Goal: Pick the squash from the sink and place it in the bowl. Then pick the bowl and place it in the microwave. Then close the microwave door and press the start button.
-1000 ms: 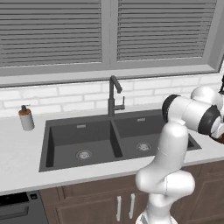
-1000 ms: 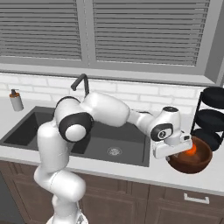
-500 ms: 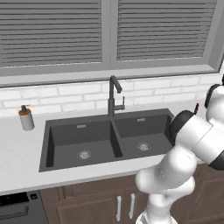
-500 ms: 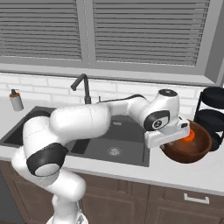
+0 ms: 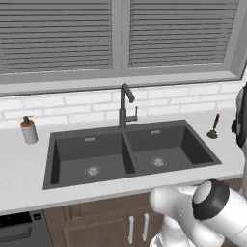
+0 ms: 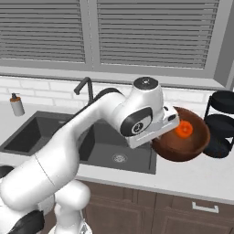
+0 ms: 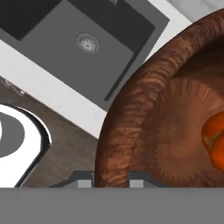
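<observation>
Clamped on the near rim of the bowl (image 6: 183, 141), the gripper (image 7: 111, 179) has one finger outside the wall and one inside, holding it tilted in the air just right of the sink (image 6: 98, 151). That bowl is reddish-brown, wood-grained, deep and wide-rimmed. Inside sits the squash (image 6: 184, 129), small, round and bright orange. On the counter (image 6: 205, 176) behind, a dark tiered rack (image 6: 221, 123) stands.

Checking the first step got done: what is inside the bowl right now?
The squash sits inside the bowl, against its inner wall. In the hand view, part of the squash runs off the picture's edge. The gripper has its jaws astride the bowl's rim.
</observation>
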